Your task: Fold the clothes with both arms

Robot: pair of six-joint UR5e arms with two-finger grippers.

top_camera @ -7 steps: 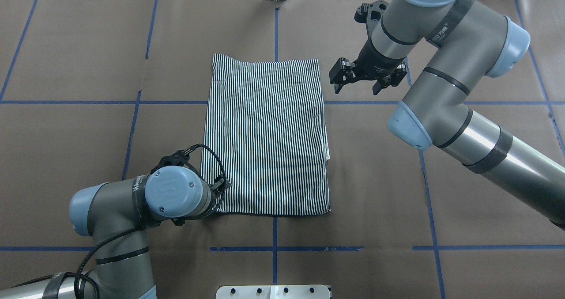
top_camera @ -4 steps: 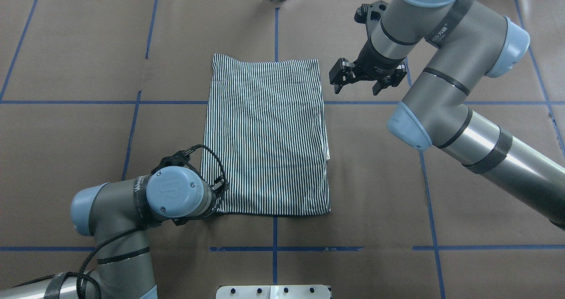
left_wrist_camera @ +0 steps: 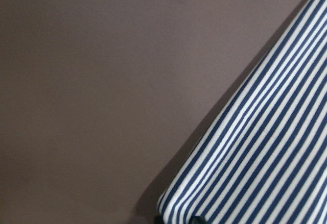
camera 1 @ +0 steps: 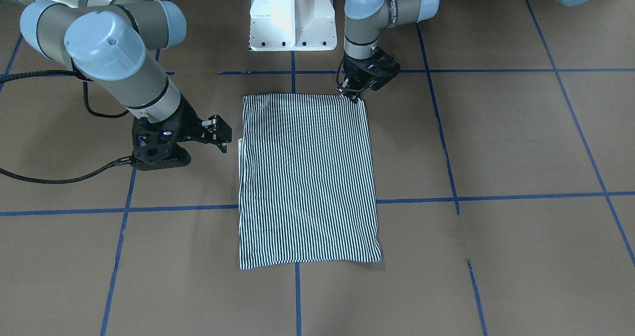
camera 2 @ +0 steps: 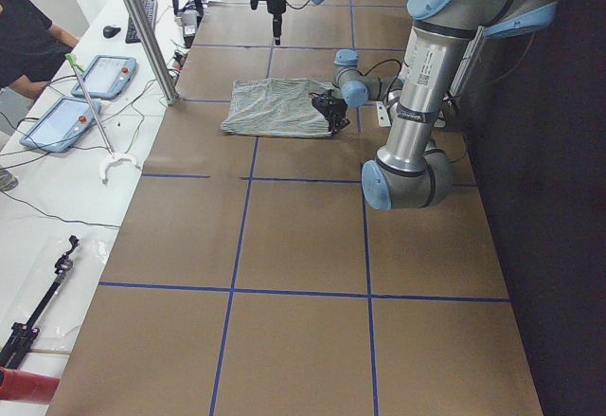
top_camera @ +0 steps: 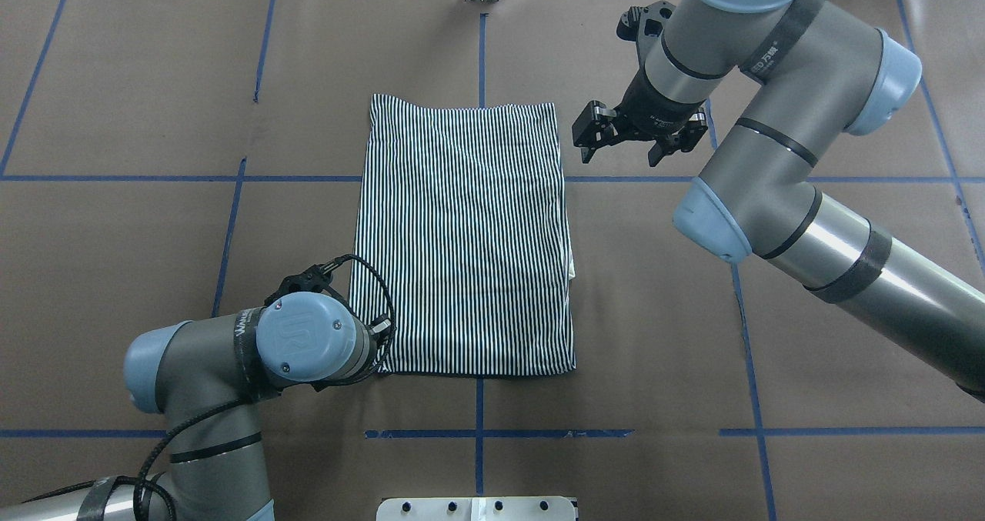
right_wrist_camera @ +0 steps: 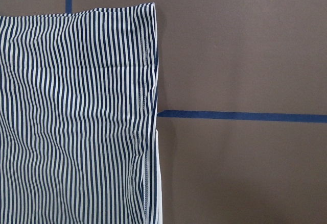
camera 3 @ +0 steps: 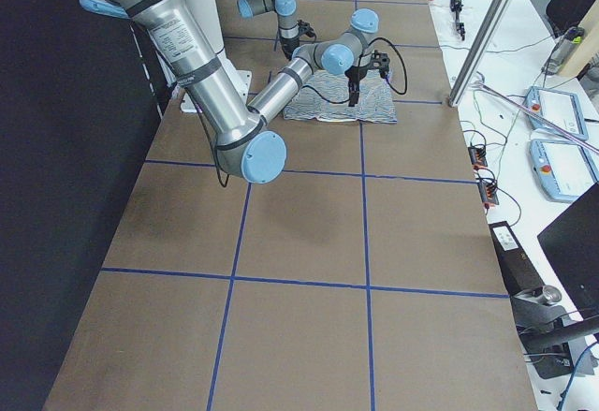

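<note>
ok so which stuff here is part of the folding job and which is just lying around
Job: striped polo shirt; left gripper at its corner; right gripper beside it.
Lying about: white pedestal base; tablets; blue tape grid.

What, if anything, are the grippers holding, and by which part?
The left gripper appears to pinch the folded striped shirt by its near-left corner; the right gripper is open, holding nothing.

polo shirt point(camera 2: 270, 108) folded flat, far half of desk point(camera 2: 303, 245) | left arm point(camera 2: 421, 84) jaws at its near corner, grip unclear
</note>
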